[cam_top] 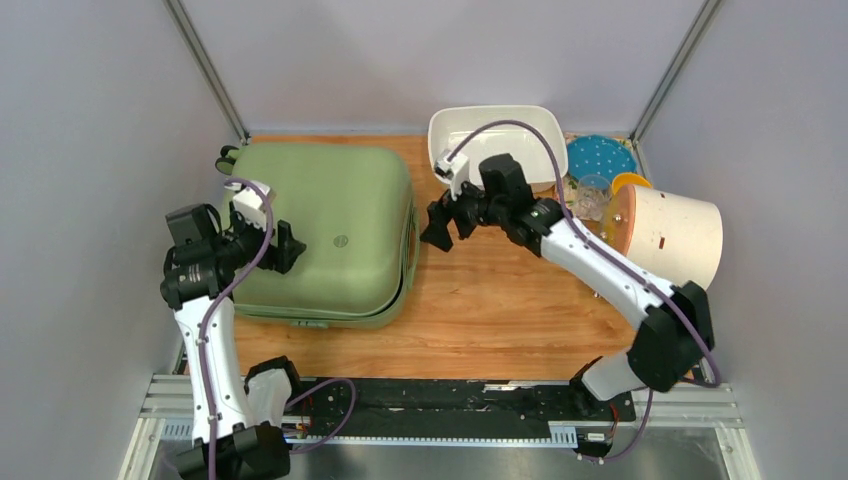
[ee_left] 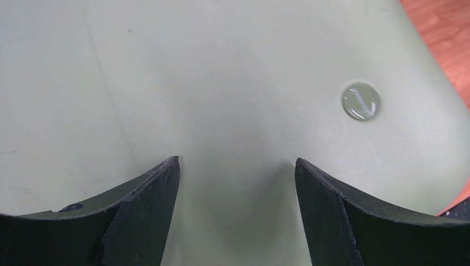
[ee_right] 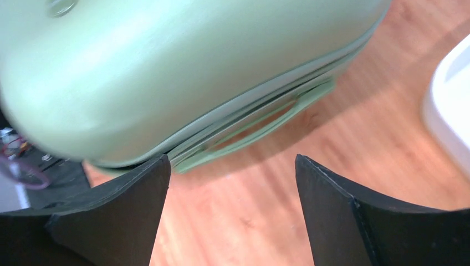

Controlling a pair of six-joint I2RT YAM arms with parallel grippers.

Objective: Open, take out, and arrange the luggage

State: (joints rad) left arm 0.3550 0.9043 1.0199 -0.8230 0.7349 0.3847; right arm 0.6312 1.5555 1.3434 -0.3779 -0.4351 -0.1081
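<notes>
Our left gripper (ee_left: 236, 163) hangs wide open over the closed suitcase (cam_top: 330, 230); our right gripper (ee_right: 233, 160), equally wide and empty, faces its side.

No text was legible; the round badge (ee_left: 360, 101) on the luggage (ee_left: 166, 66), right of the left gripper (ee_left: 236, 162), bore an unreadable mark.

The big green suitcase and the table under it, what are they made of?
The sage-green rounded suitcase looks like hard plastic, smooth with a soft sheen: light glints off its curved shell. The orange-brown table looks like wood, or maybe wood-print laminate: grain streaks show.
</notes>
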